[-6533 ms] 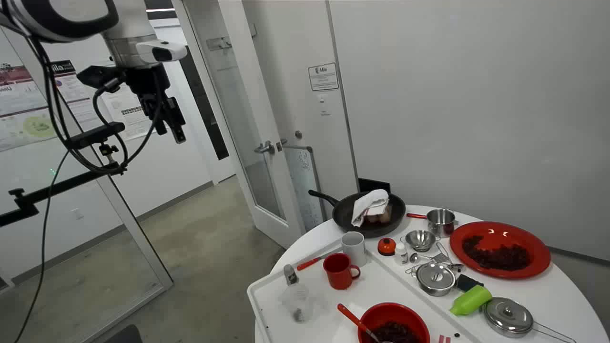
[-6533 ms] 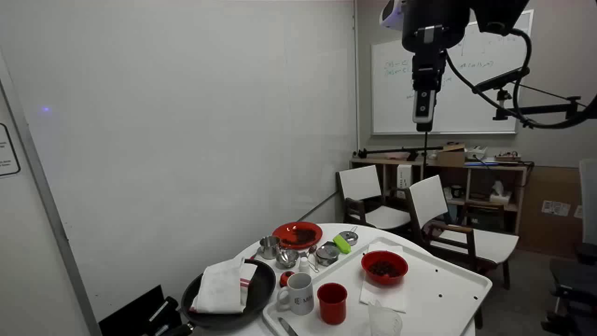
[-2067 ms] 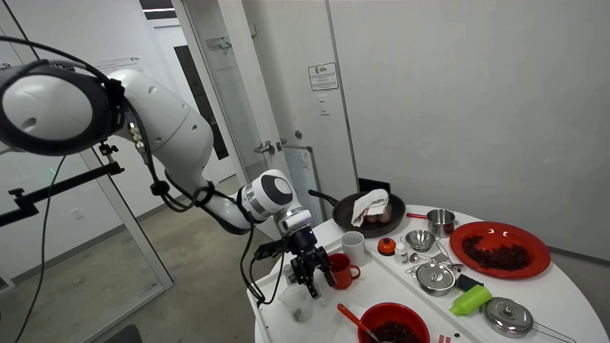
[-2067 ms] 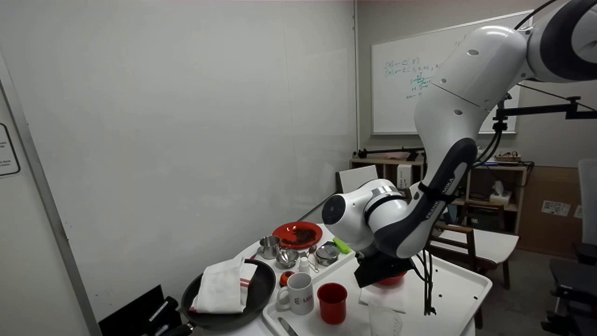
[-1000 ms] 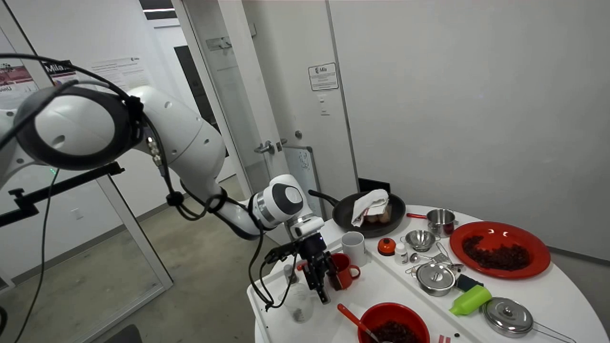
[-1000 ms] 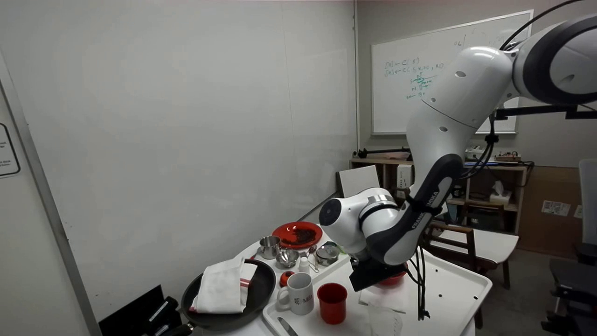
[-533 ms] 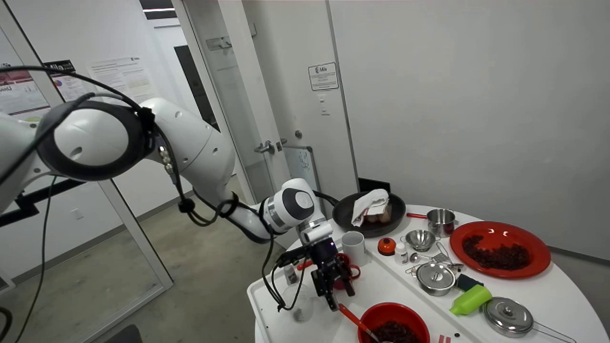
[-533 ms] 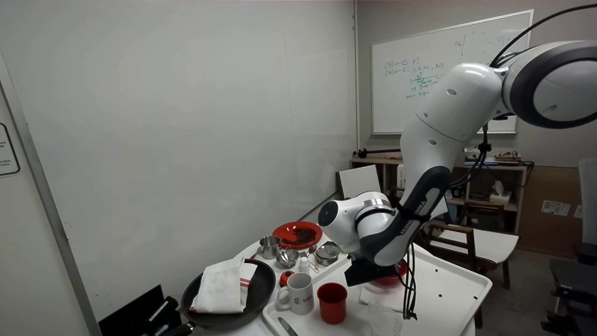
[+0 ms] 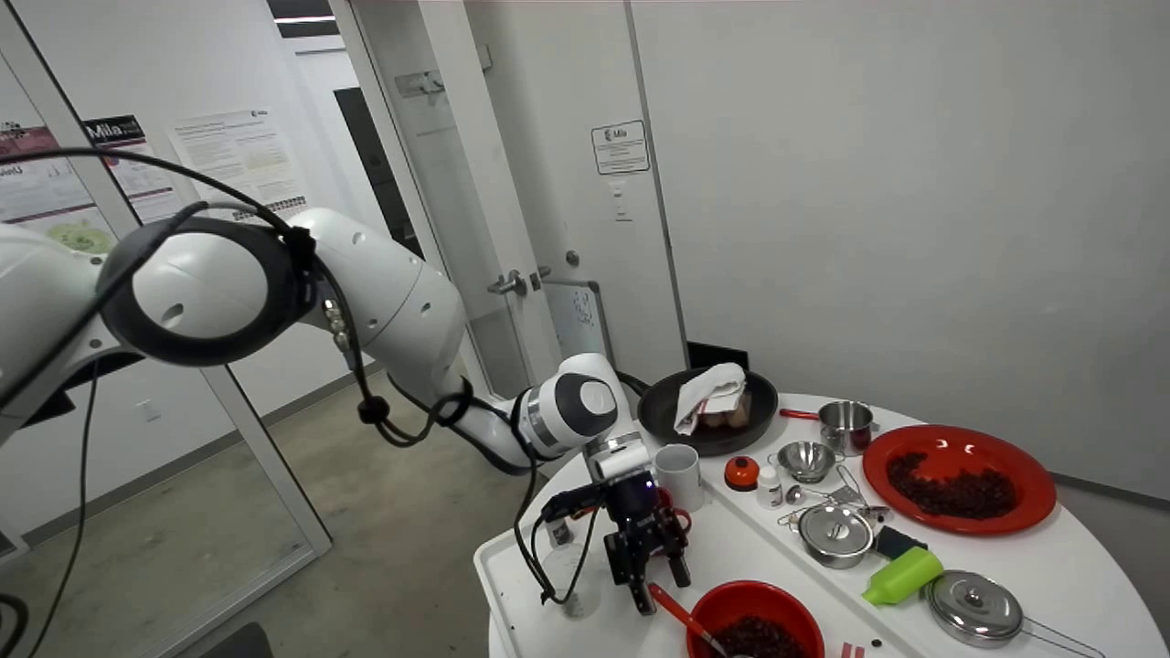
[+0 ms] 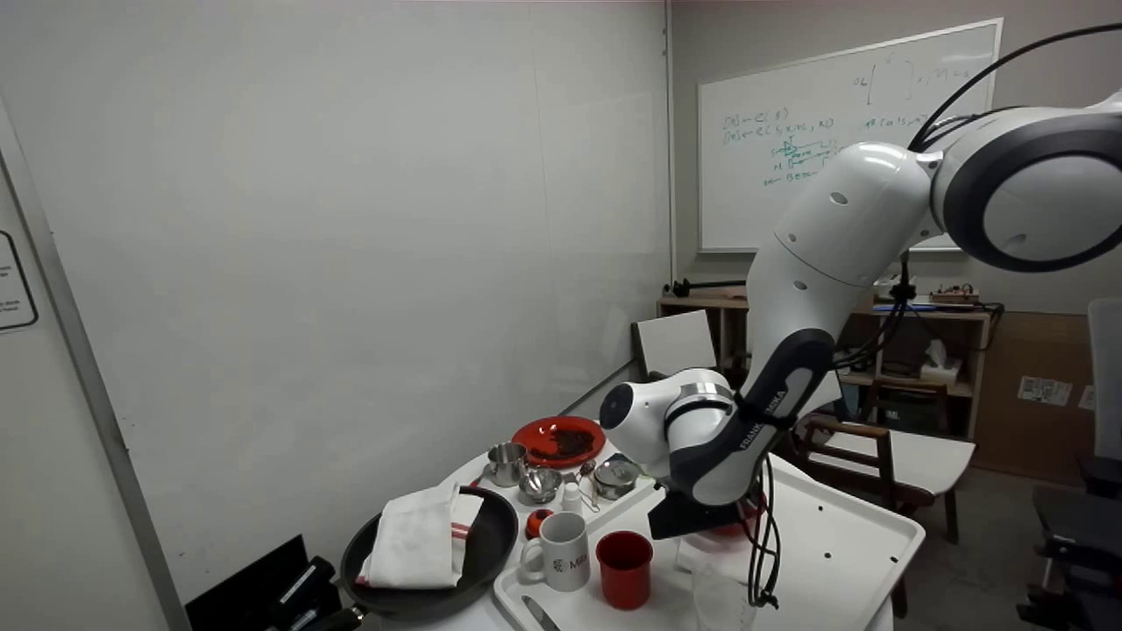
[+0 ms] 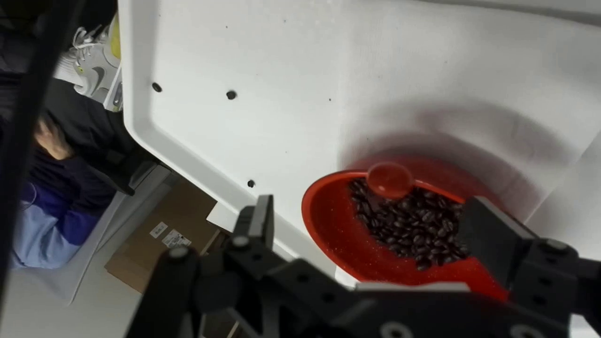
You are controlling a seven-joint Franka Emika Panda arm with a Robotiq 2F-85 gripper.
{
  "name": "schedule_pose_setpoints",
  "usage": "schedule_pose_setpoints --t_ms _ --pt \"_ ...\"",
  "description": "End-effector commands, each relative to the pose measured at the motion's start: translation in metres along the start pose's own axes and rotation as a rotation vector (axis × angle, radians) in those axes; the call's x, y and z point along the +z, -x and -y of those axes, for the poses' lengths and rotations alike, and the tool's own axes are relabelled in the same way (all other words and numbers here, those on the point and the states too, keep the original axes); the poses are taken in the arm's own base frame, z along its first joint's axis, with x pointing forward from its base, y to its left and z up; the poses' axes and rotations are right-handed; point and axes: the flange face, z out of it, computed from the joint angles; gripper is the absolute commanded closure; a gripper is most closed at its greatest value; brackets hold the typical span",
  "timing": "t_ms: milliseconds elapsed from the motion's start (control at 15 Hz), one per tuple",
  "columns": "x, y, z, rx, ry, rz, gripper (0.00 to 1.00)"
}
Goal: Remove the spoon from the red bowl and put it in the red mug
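Observation:
The spoon's red handle (image 9: 675,608) leans over the rim of the red bowl (image 9: 792,605), its lower end among dark beans. In the wrist view the round handle end (image 11: 389,180) points at the camera, over the red bowl (image 11: 335,237). My gripper (image 9: 664,592) is open, just above and beside the handle; its fingers (image 11: 378,220) stand wide apart with nothing held. The red mug (image 10: 624,570) stands upright on the tray; in an exterior view its handle (image 9: 683,519) shows behind my gripper. The gripper fingers are hidden in an exterior view by the wrist.
A white tray (image 10: 841,561) holds the bowl, red mug, a white mug (image 10: 565,554), a clear cup (image 10: 720,603) and a knife (image 10: 540,613). Beyond its edge are a frying pan (image 9: 658,429), a red dish (image 9: 1033,475), metal pots (image 9: 836,535) and a green piece (image 9: 903,576).
The arm has swung from high up down over the tray. In the last second the gripper has moved lower and closer to the spoon handle. Spoon, bowl and mug have not moved.

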Motion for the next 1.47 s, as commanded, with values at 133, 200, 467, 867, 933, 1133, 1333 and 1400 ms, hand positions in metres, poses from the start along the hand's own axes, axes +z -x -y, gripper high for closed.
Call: schedule_pose_setpoints --t_ms 133,200,467,867,933,1133,1333,1400 --pt "0.004 0.006 0.011 0.016 0.026 0.006 0.4" --pt "0.005 0.006 0.011 0.015 0.028 0.007 0.5" --pt "0.005 0.006 0.012 0.018 0.029 0.005 0.81" --pt "0.001 0.002 0.011 0.031 0.018 0.009 0.9" --pt "0.0 0.001 0.01 0.035 0.015 0.009 0.9" --pt "-0.005 -0.005 0.009 0.045 -0.001 0.011 0.9" --pt "-0.011 -0.009 0.008 0.043 -0.026 0.02 0.9" --pt "-0.015 -0.011 0.007 0.034 -0.044 0.03 0.9"
